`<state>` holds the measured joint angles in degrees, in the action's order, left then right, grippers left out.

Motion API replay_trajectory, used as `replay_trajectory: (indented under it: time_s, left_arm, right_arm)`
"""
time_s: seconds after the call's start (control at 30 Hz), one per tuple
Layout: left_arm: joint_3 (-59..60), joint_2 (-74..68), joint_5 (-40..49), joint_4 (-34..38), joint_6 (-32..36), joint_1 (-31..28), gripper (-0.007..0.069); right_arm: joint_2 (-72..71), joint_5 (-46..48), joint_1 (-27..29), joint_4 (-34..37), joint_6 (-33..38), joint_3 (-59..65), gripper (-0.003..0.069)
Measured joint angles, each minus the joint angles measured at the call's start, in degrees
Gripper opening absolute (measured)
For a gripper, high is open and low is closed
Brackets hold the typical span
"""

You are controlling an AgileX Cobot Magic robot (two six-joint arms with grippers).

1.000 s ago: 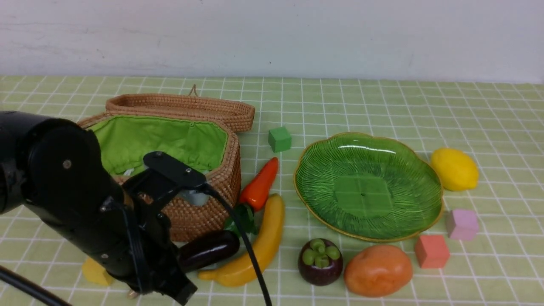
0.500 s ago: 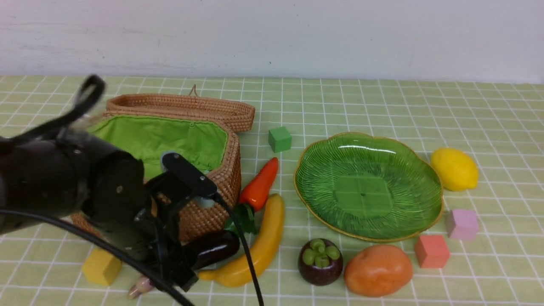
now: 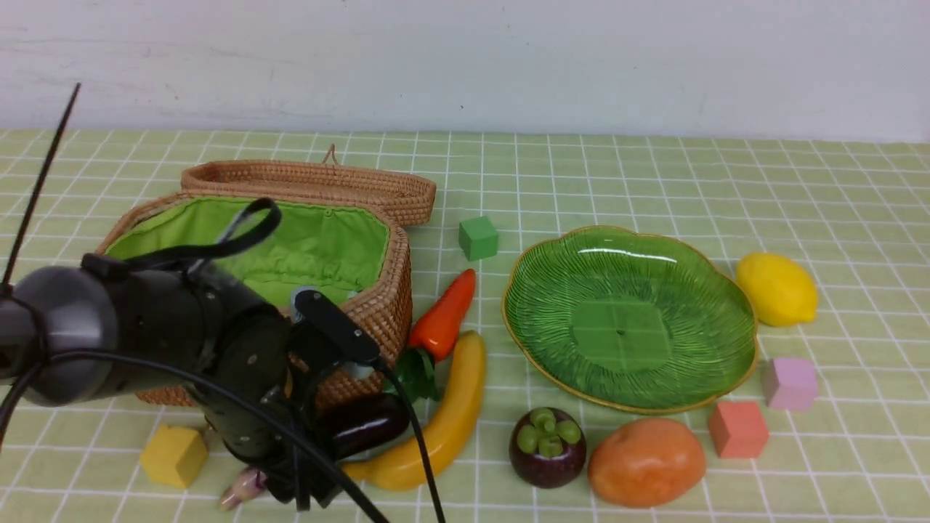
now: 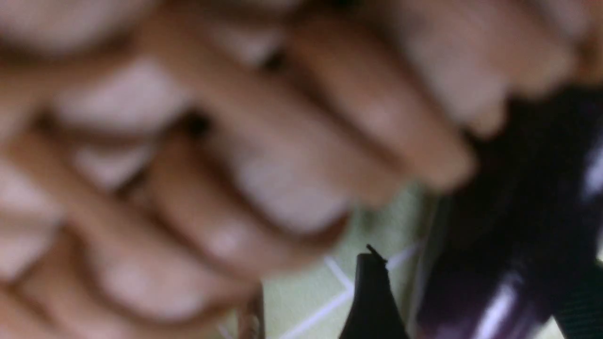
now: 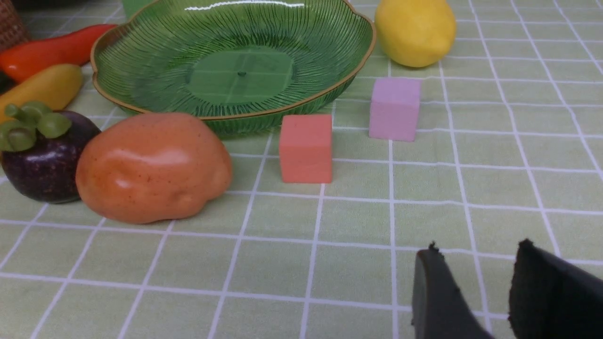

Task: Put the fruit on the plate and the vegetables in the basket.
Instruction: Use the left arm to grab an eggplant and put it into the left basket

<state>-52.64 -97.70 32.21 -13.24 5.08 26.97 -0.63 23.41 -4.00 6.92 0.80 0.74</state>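
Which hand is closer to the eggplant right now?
Left. The left hand is down at the eggplant, by the basket's front wall. The right hand hangs over bare cloth beyond the potato, outside the front view.

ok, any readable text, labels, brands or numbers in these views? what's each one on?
None readable in any view.
Wicker basket: no tag or label showing.
Green glass plate: no mark.
Green cube, yellow cube, red cube, pink cube: visible faces blank.
Left wrist view: too blurred to read anything.
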Motion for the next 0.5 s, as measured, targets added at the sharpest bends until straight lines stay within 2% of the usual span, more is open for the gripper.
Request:
replay_trajectory:
  time_s: [0.13, 0.3, 0.5]
  left_arm:
    - [-0.12, -0.97, -1.3, -1.65, -0.3, 0.01, 0.0445]
    - [-0.54, -1.73, -1.99, -2.28, -0.43, 0.01, 0.0354]
    - [-0.61, -1.73, -1.37, -2.35, -0.47, 0.06, 0.0344]
  right_arm:
    - [0.0, 0.0, 0.0, 0.0, 0.0, 0.0, 0.024]
    - [0.0, 0.0, 0.0, 0.0, 0.0, 0.0, 0.024]
    - [0.0, 0.0, 0.0, 0.0, 0.0, 0.0, 0.024]
